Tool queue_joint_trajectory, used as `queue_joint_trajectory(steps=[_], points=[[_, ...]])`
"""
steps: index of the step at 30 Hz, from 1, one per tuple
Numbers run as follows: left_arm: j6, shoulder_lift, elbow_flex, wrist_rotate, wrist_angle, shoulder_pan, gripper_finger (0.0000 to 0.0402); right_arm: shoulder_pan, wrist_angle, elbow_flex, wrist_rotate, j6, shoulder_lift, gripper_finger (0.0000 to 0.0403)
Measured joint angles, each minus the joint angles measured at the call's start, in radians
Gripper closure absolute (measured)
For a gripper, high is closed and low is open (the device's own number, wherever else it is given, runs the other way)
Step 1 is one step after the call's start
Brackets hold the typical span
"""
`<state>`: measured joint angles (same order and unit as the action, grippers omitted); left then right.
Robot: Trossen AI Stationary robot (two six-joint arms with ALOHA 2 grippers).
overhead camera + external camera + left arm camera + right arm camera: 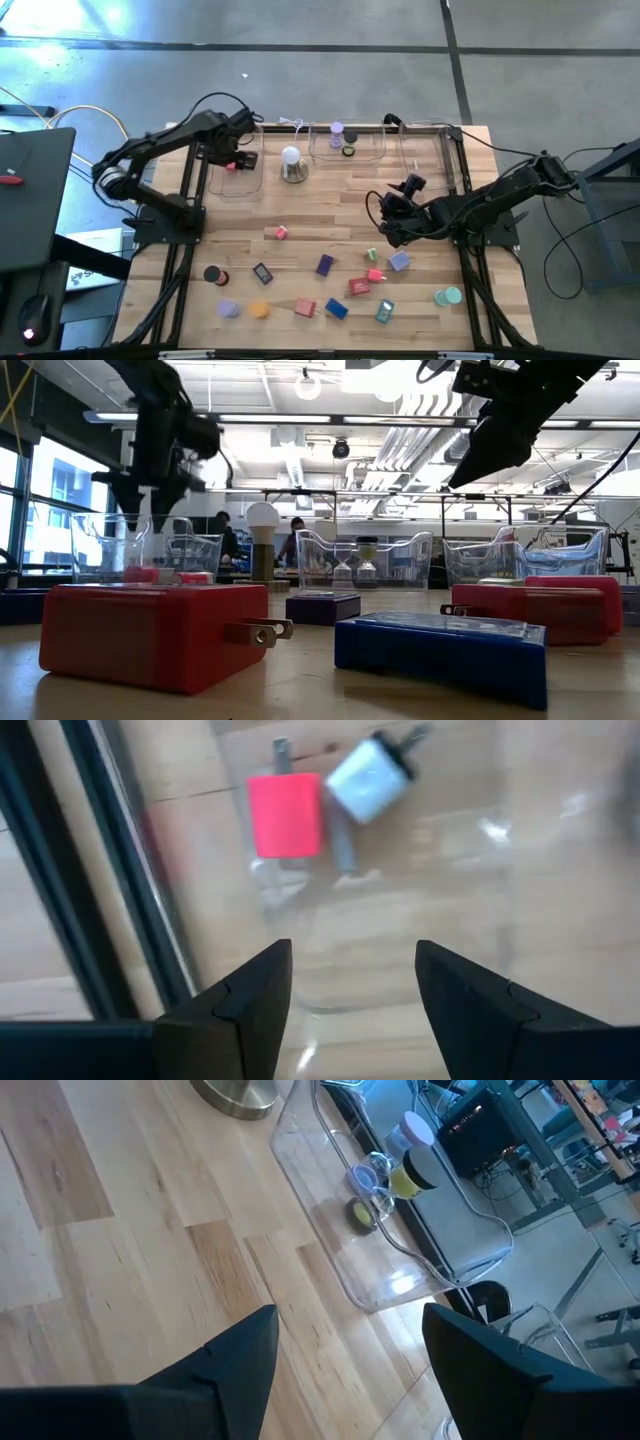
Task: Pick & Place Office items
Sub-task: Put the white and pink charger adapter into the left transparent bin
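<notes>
My left gripper hangs open, pointing down, above the far-left clear tray. On that tray's floor lie a red block and a white block, both clear of the fingers. My right gripper is open and empty above the table's middle right. Several office items lie on the near half of the table, among them a purple block, a black-capped hourglass, an orange-capped hourglass and a blue block.
A white dome on a metal base stands between the left tray and the middle tray, which holds a lilac-capped hourglass and a dark-capped hourglass. Another clear tray sits at the far right. Bare wood lies mid-table.
</notes>
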<state>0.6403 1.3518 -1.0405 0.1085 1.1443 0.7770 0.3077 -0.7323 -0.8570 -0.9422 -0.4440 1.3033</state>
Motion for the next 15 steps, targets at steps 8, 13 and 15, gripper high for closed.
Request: queue_joint_trajectory(steps=[8, 13, 15], points=[[0.081, -0.147, 0.000, -0.008, -0.011, -0.186, 0.0198, 0.000, 0.004, 0.000, 0.002, 0.004, 0.000, 0.0165], [0.154, -0.159, 0.000, -0.003, -0.042, -0.360, 0.0198, 0.000, 0.004, 0.000, 0.004, 0.004, 0.000, 0.0165], [0.170, -0.159, 0.000, -0.003, -0.062, -0.427, 0.0198, 0.000, 0.004, 0.000, 0.007, 0.004, 0.000, 0.0165]])
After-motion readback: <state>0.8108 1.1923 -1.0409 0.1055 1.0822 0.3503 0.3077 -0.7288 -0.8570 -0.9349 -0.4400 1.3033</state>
